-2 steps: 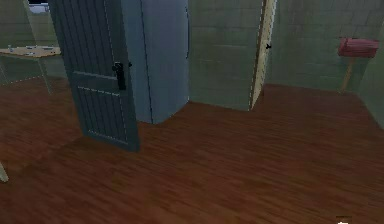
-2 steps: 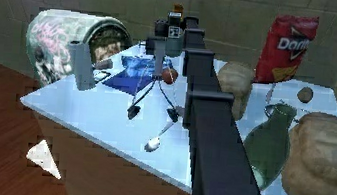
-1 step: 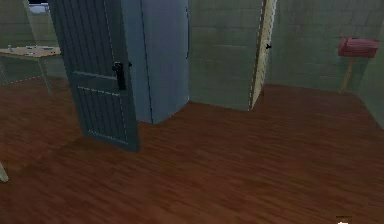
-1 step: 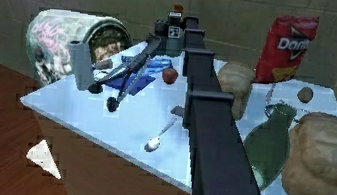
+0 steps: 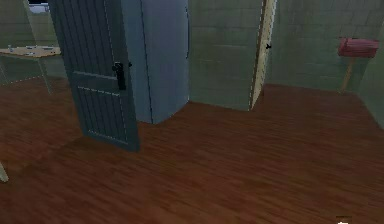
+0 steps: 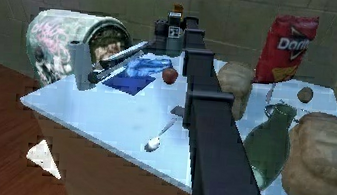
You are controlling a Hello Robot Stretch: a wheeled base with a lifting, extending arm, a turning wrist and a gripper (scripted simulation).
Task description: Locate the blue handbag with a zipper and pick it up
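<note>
- End effector [image 6: 167,37]: whether it grasps anything cannot be told.
- Just beside it: one blue flat thing [image 6: 138,76], one red round thing [image 6: 169,76].
- Farther off: two bread loaves [image 6: 235,88] [image 6: 322,158], one spoon [image 6: 157,141].

The dark arm [image 6: 218,140] reaches over a pale counter [image 6: 95,115], with the gripper [image 6: 165,35] at its far end near a grey cylinder [image 6: 109,66] and a small red fruit [image 6: 169,76]. A spoon [image 6: 157,141] lies just left of the arm; to its right are a green bottle [image 6: 269,144], a brown loaf [image 6: 322,158] and a red chips bag [image 6: 293,45].
</note>
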